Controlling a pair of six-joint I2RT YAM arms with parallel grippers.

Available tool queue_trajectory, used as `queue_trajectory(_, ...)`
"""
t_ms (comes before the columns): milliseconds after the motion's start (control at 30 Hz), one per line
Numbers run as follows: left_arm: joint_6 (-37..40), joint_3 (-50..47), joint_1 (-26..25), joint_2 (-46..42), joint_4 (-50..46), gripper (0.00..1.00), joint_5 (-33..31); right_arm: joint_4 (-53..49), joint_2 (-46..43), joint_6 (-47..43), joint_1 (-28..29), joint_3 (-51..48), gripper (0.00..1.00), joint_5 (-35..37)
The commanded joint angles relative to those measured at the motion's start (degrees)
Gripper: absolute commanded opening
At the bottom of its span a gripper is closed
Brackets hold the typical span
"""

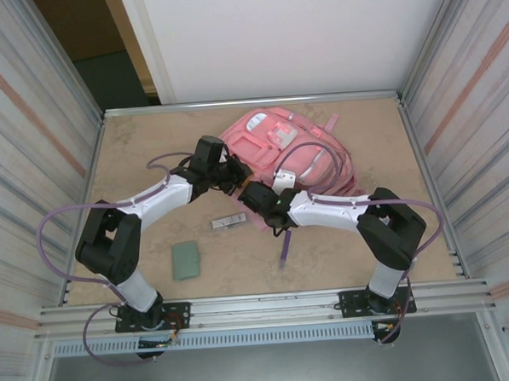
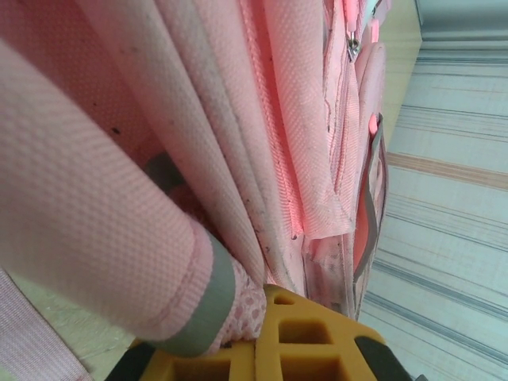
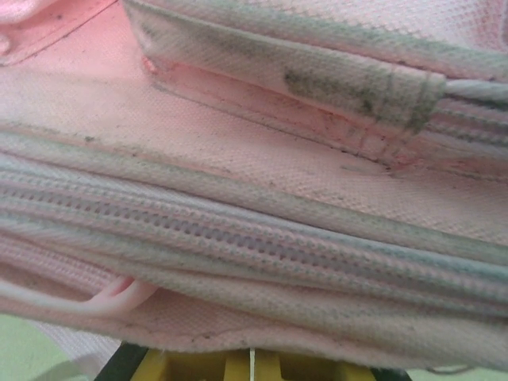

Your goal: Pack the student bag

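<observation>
The student bag (image 1: 312,153) is large and pink, with zipped front pockets and a white-and-pink patch. It lies flat at upper centre of the bench (image 1: 369,253), seams soiled. The left hand (image 1: 230,176) is closed tight on a grey-trimmed fold at the bag's left edge. The right hand (image 1: 253,196) is fully closed, tips against the zip seam; grip on fabric cannot be confirmed. A green pouch (image 1: 186,260) and a small grey object (image 1: 227,221) lie apart, lower left of the bag

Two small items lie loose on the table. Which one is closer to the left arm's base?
The flat green square; the grey bar lies farther, nearer the bag.
</observation>
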Motion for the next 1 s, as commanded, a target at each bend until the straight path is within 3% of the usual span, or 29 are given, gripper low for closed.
queue_trajectory(0, 1.79, 0.05, 1.1, -4.08, 0.61, 0.0, 3.62, -1.53, -4.78, -6.61, -2.43, -1.92, 0.0, -5.2)
queue_trajectory(233, 7.54, 1.67, 5.26, -0.21, -0.63, 0.0, 4.86, -0.2, -14.45, -23.03, -7.89, -11.09, 0.0, -30.07)
queue_trajectory(533, 14.54, 8.12, 9.42, 9.66, -4.02, 0.0, 9.39, -9.52, -25.71, -34.42, -16.74, -17.84, 0.0, -39.89)
queue_trajectory(767, 20.03, 21.15, 13.07, 21.52, -9.34, 0.01, 14.35, -10.2, -26.24, -38.94, -22.16, -18.69, 0.0, -48.06)
queue_trajectory(867, 21.13, 25.76, 13.56, 24.5, -9.94, 0.14, 15.65, -6.62, -23.57, -37.93, -22.09, -17.57, 0.0, -49.88)
queue_trajectory(900, 21.01, 26.39, 13.68, 24.51, -9.7, 0.28, 16.02, -5.35, -22.41, -37.32, -22.07, -16.78, 0.0, -50.3)
queue_trajectory(967, 20.79, 24.7, 13.84, 22.83, -8.14, 0.41, 14.82, -3.35, -19.9, -36.34, -21.9, -14.85, 0.0, -50.82)
